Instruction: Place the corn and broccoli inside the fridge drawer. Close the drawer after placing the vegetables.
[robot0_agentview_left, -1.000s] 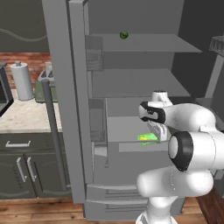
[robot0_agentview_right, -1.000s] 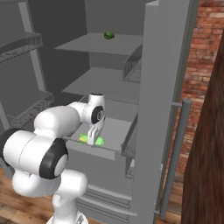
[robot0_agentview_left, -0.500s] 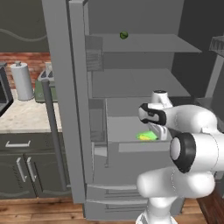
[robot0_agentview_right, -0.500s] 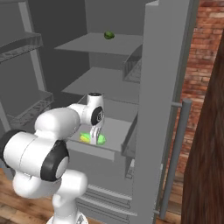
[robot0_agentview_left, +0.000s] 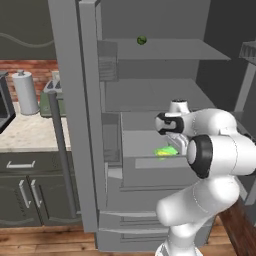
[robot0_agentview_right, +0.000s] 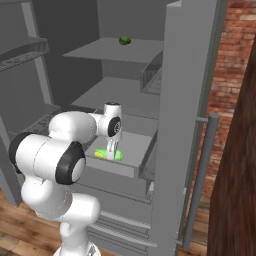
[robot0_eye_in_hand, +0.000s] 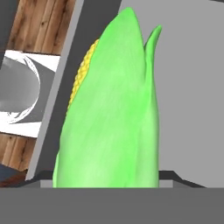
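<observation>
Claw (robot0_agentview_right: 112, 155) clenched on the corn (robot0_eye_in_hand: 111, 118) (low over the fridge drawer (robot0_agentview_right: 115, 167)).

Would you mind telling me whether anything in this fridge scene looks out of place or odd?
Nothing looks damaged or spilled. The corn lies in the open fridge drawer under the gripper. One oddity: a small dark green ball sits alone on the top shelf.

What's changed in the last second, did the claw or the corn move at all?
Both moved a little. The claw is low in the open drawer at the corn, as before; the arm has shifted clearly. The corn lies a little farther back, the drawer is less far out, and the small green ball is on the top shelf.
</observation>
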